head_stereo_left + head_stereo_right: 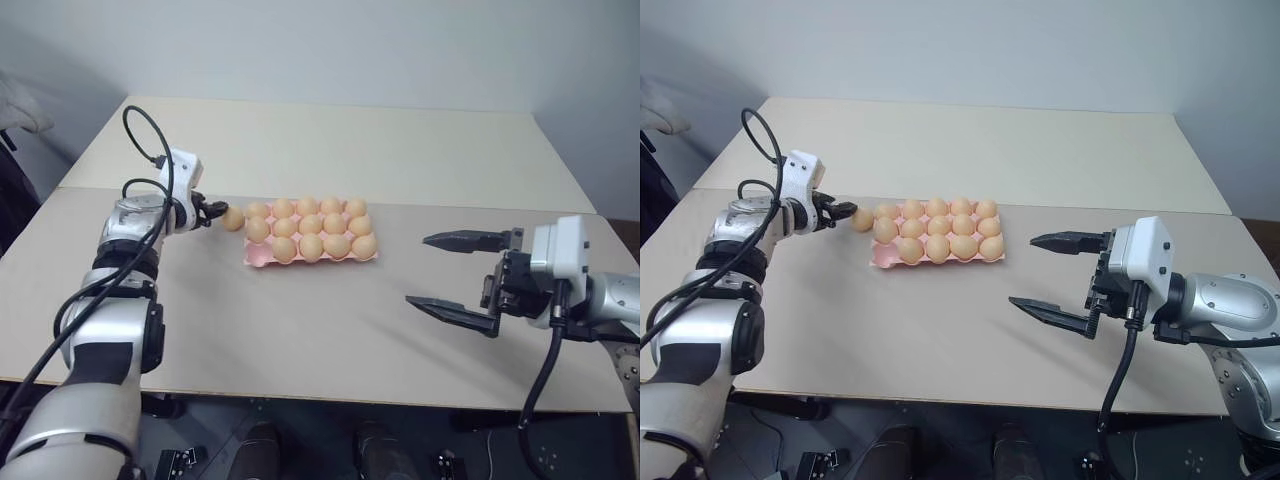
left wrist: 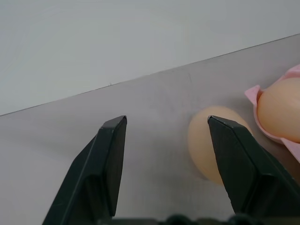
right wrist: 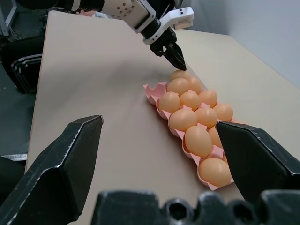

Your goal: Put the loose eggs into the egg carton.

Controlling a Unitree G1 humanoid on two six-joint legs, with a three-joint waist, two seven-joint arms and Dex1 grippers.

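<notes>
**benchbot_fan:** Big stuff first. Pale table [image 1: 330, 330] with the pink egg carton [image 1: 262, 260] sitting mid-table, closer to the robot's left side. I count what looks like fourteen eggs seated in it, so one cup should be empty, though I can't pick out which from these angles. Then there's one loose egg [image 1: 233, 218] on the table just beside the carton's far left corner. Which arm gets it?

**servo_sam:** Left one, no contest. The left gripper [image 1: 207, 212] is right at that egg, while the right gripper [image 1: 455, 272] hovers well off to the carton's right with its jaws spread wide and nothing in them.

**benchbot_fan:** Is the left one actually holding the egg?

**servo_sam:** Doesn't look like it. In the left wrist view the egg [image 2: 212, 142] isn't between the fingers: it sits off to one side, on the carton side, half hidden behind one finger. That finger looks to be touching or nearly touching it, and I can't tell which. The gap between the two fingers is bare table. Jaws are partly open, gripping nothing.

**benchbot_fan:** So it's off-centre?

**servo_sam:** That's my read. The claw needs to shift sideways toward the carton so the egg ends up in the gap. The egg's long axis seems to run roughly along the fingers, but that's a guess.
</notes>
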